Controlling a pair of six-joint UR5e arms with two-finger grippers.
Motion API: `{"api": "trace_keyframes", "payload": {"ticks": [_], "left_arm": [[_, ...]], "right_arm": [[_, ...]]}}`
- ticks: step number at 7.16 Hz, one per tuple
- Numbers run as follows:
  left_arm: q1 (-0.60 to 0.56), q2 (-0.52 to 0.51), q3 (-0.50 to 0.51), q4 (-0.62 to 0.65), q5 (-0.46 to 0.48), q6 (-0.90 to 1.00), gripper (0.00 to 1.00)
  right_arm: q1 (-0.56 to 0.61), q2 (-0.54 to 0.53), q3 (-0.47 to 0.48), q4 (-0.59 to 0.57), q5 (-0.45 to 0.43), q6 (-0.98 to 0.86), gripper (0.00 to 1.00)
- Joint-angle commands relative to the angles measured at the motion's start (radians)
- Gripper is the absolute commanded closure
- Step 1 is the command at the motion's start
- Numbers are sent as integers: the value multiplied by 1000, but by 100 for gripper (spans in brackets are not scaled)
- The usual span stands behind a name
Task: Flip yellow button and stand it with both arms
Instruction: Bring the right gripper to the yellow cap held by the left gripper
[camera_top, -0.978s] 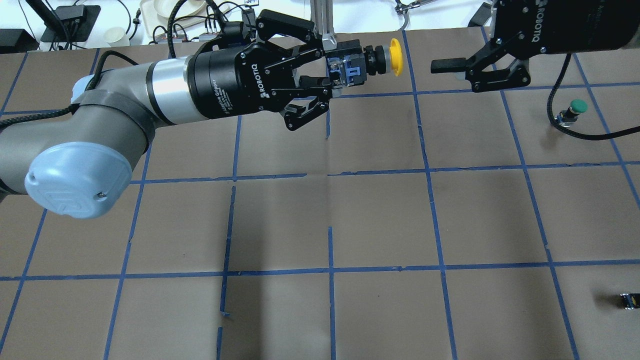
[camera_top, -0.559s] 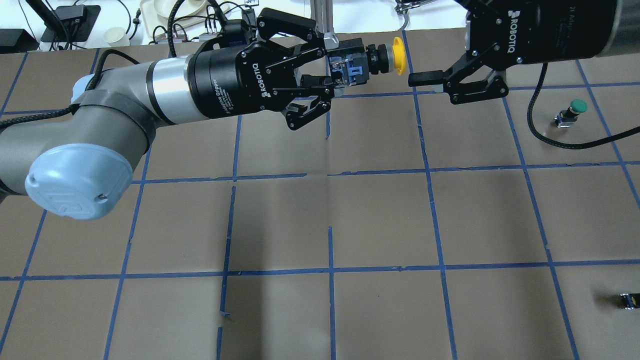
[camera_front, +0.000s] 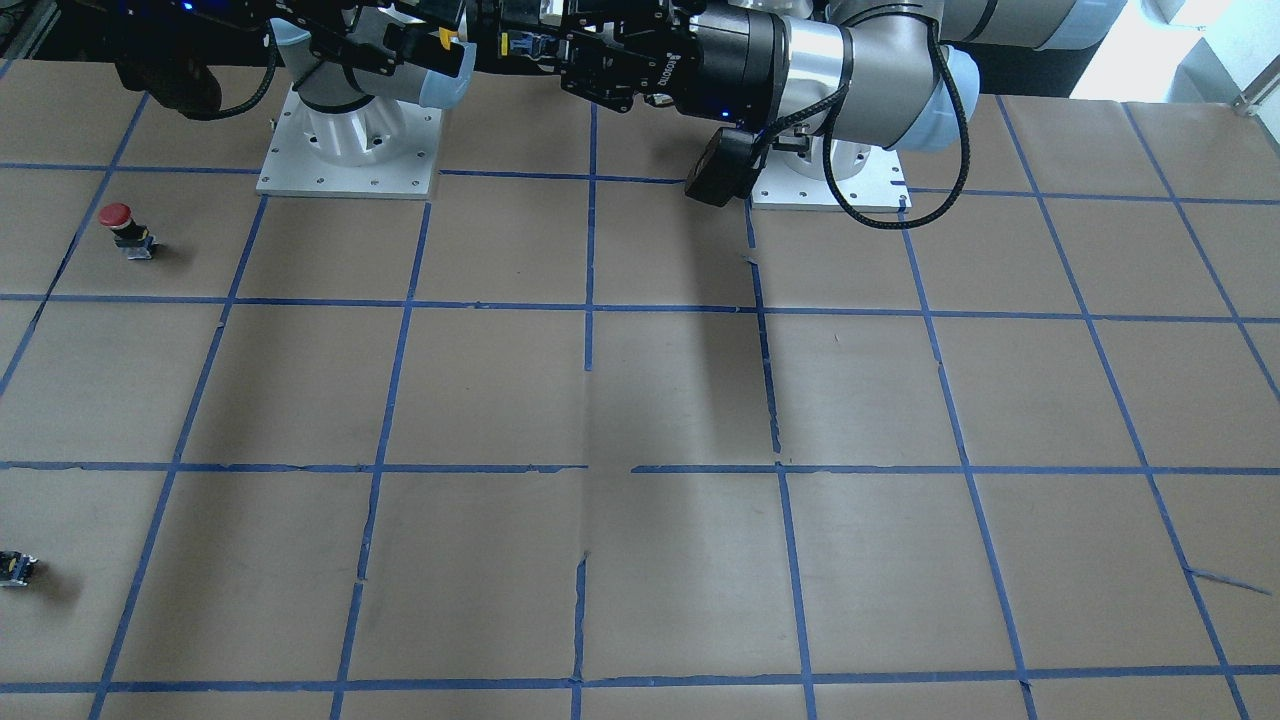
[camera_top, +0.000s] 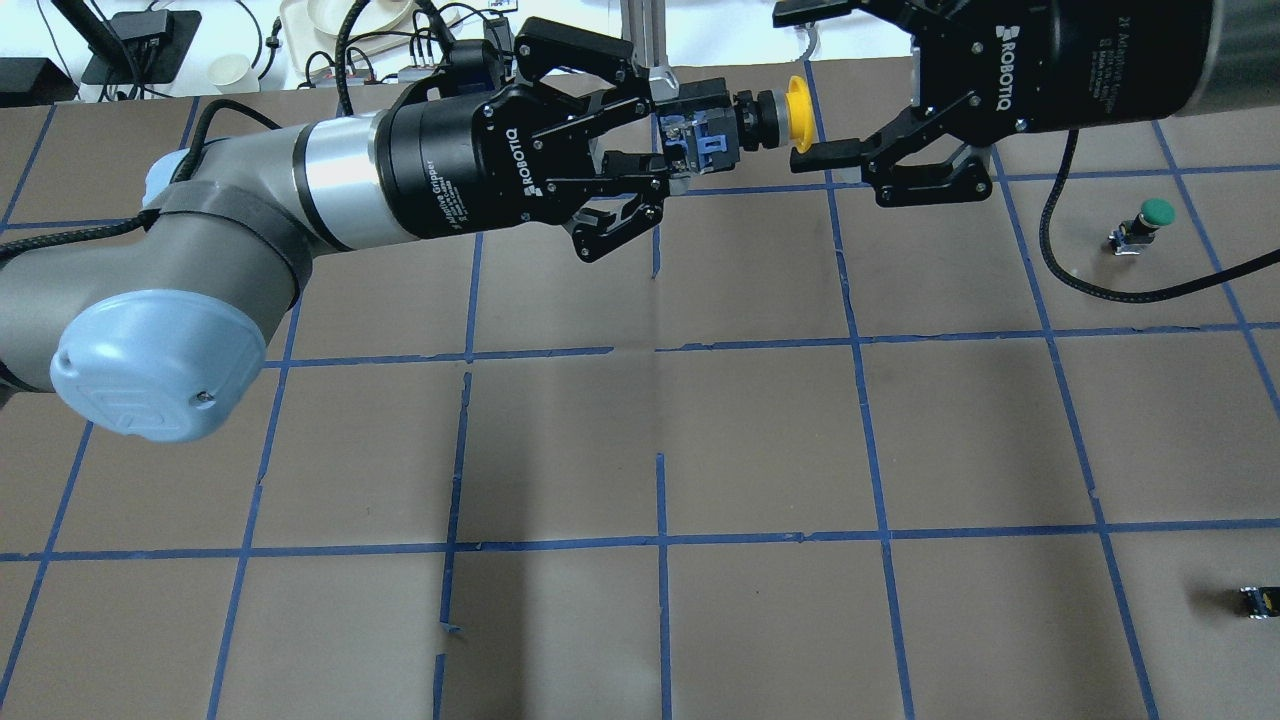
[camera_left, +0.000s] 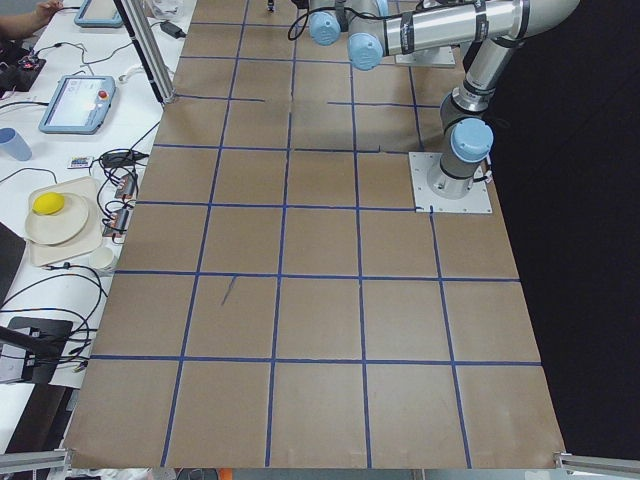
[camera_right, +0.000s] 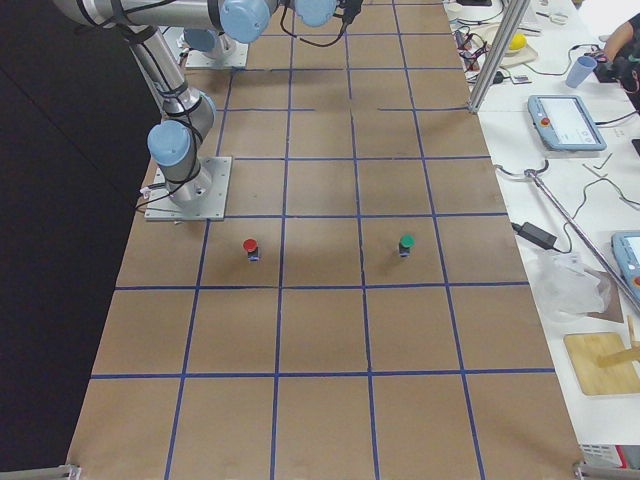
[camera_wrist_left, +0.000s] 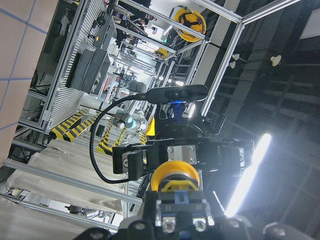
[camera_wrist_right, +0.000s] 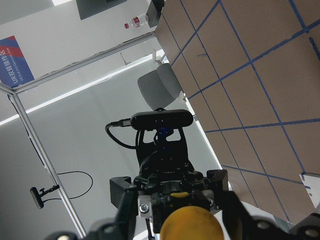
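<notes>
brown gridded table (camera_top: 760, 430) lies below; button (camera_top: 796, 113) held aloft at far edge, left gripper (camera_top: 683, 135) clamped on its body, axis level, cap pointing right; right gripper (camera_top: 812, 85) wide, straddling the cap.

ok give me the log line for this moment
phase: handover | left claw: shut on yellow button body, midair | right claw: open, straddling the cap, not yet closed

The yellow button (camera_top: 797, 100) looks smooth plastic, the brown table (camera_top: 760, 440) matt and smooth.
</notes>
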Motion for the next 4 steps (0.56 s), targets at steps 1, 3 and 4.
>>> {"api": "trace_keyframes", "payload": {"ticks": [1,3,4], "left_arm": [[0,1,0,0,0,-2,84],[0,0,2,0,1,-2,84],[0,1,2,1,1,-2,84]], "right_arm": [[1,-2,-2,-4,-60,-4,67],[1,-1,-5,-3,-64,-2,68],[1,1,-6,-3,-64,-2,68]]}}
